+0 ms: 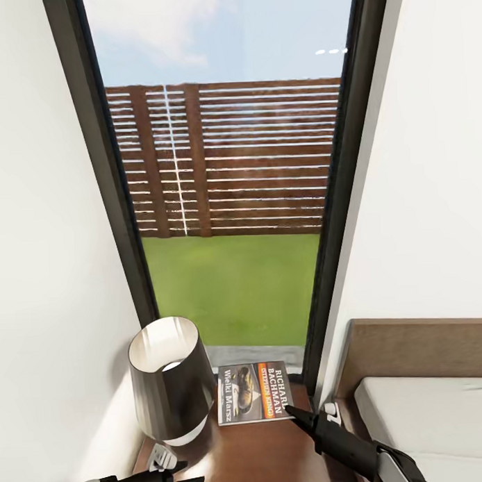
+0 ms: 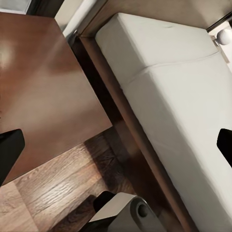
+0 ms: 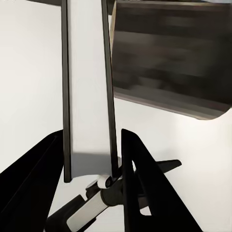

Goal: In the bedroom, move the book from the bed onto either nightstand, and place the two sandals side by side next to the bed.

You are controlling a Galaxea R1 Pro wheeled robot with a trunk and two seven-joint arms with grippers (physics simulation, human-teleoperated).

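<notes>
Nearest in the head view, at 7 o'clock, the left gripper (image 1: 181, 477) hangs over the front edge of the nightstand (image 1: 276, 455). Its two black fingers (image 2: 9, 154) are spread wide, with nothing between them. Beneath them the left wrist view shows the glossy brown top, a strip of plank floor (image 2: 53, 193), and the bed (image 2: 183, 111) running alongside, with a narrow dark gap between it and the nightstand.

At 5 o'clock the right arm reaches in over the nightstand, and the right gripper (image 1: 297, 411) meets the near right corner of the book (image 1: 253, 392). In the right wrist view the book's pale edge runs between the black fingers (image 3: 140, 183), one against each cover, so the gripper is clamped on it.

The book is held flat, cover up, above the back half of the nightstand. The white lettering reads sideways.

At 9 o'clock from the book, just beside it, a lamp (image 1: 169, 382) with a dark shade stands on the nightstand.

At 3 o'clock from the nightstand are the bed's brown headboard and white mattress.

At 12 o'clock, behind the nightstand, a tall black-framed window (image 1: 337, 196) stands between white walls. Beyond it lie green grass (image 1: 236, 290), then a slatted brown fence (image 1: 252, 157), then sky.
</notes>
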